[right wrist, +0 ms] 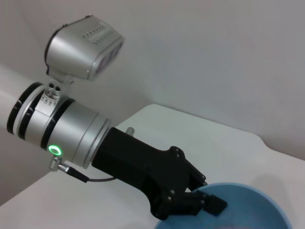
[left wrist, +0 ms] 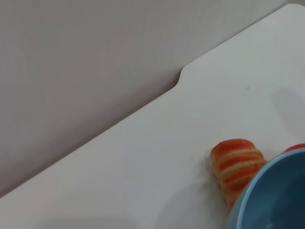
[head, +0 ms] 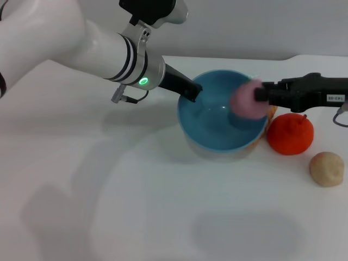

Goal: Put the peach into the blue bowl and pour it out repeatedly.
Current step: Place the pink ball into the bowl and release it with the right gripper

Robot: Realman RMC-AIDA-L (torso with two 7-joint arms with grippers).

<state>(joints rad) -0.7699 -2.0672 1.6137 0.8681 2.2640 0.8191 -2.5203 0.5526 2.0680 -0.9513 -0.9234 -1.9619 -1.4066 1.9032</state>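
Head view shows the right gripper (head: 260, 95) letting go of the peach (head: 247, 99) over the blue bowl (head: 220, 120) at its three o'clock rim. The left gripper (head: 194, 91) pinches the rim at ten o'clock. Releasing has begun, I judge, with the peach over the bowl. Around it lies a white table (head: 109, 206), with an orange fruit (head: 291, 134) touching the bowl at four o'clock, a beige ball (head: 327, 168) beyond, and a pale wall behind.
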